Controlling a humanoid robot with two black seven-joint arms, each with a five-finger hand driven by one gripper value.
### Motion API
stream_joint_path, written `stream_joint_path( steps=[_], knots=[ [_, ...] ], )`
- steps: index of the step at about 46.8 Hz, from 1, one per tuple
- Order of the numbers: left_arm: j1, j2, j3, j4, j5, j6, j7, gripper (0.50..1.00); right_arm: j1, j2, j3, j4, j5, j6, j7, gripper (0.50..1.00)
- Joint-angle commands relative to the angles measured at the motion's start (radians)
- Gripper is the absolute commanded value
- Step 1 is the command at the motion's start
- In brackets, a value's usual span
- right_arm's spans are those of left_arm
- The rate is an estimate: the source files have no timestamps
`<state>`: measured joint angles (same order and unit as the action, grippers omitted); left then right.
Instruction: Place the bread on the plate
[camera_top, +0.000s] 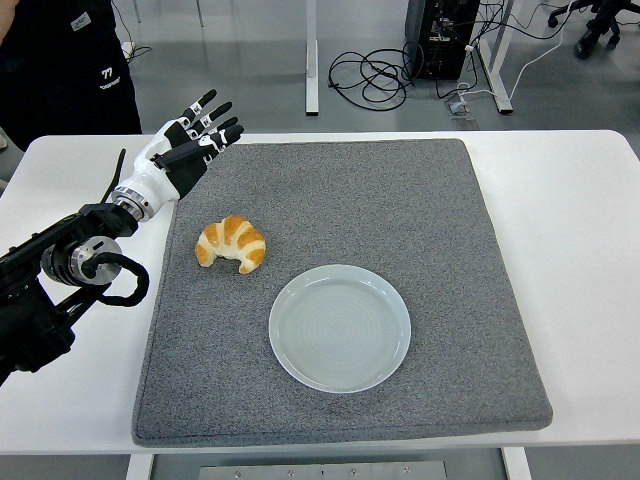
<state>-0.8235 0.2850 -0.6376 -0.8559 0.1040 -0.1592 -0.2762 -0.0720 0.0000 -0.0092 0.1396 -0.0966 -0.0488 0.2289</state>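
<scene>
I'm holding the left hand (185, 150) over the grey mat's (400, 210) far-left corner, fingers (215, 128) spread apart and gripping nothing. The bread (231, 243) is lying on the mat just left of the plate (340, 328), apart from it. A person (65, 65) is standing beyond the white surface (580, 250).

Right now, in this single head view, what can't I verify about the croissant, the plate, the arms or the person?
- Golden-brown croissant: its underside, hidden against the grey felt mat.
- Right arm: outside the picture entirely.
- Left black-and-white five-fingered hand: its back, turned away from the camera; the arm is cut off by the left edge.
- Person in dark clothing: cropped by the top edge; hands not shown.
- Pale round ceramic plate: its base.
</scene>
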Motion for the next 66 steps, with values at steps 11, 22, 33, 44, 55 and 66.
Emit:
stream_joint_path(
  steps=[11, 22, 33, 44, 55, 66],
  knots=[
    [0.015, -0.001, 0.01, 0.0, 0.003, 0.003, -0.118, 0.965, 0.0, 0.0, 0.0, -0.002, 0.0, 0.0, 0.0, 1.0],
    [0.014, -0.001, 0.007, 0.0, 0.002, 0.012, -0.12, 0.965, 0.0, 0.0, 0.0, 0.0, 0.0, 0.0, 0.0, 1.0],
    [0.014, 0.002, 0.009, 0.0, 0.003, 0.02, -0.118, 0.965, 0.0, 0.0, 0.0, 0.0, 0.0, 0.0, 0.0, 1.0],
    [0.014, 0.008, 0.01, -0.002, 0.005, 0.036, -0.121, 0.965, 0.0, 0.0, 0.0, 0.0, 0.0, 0.0, 0.0, 1.0],
    [-0.011, 0.062, 0.044, -0.026, 0.016, 0.038, -0.113, 0.958, 0.0, 0.0, 0.0, 0.002, 0.0, 0.0, 0.0, 1.0],
    [-0.184, 0.18, 0.303, -0.078, 0.075, 0.076, -0.11, 0.942, 0.0, 0.0, 0.001, 0.002, 0.0, 0.0, 0.0, 1.0]
  ],
)
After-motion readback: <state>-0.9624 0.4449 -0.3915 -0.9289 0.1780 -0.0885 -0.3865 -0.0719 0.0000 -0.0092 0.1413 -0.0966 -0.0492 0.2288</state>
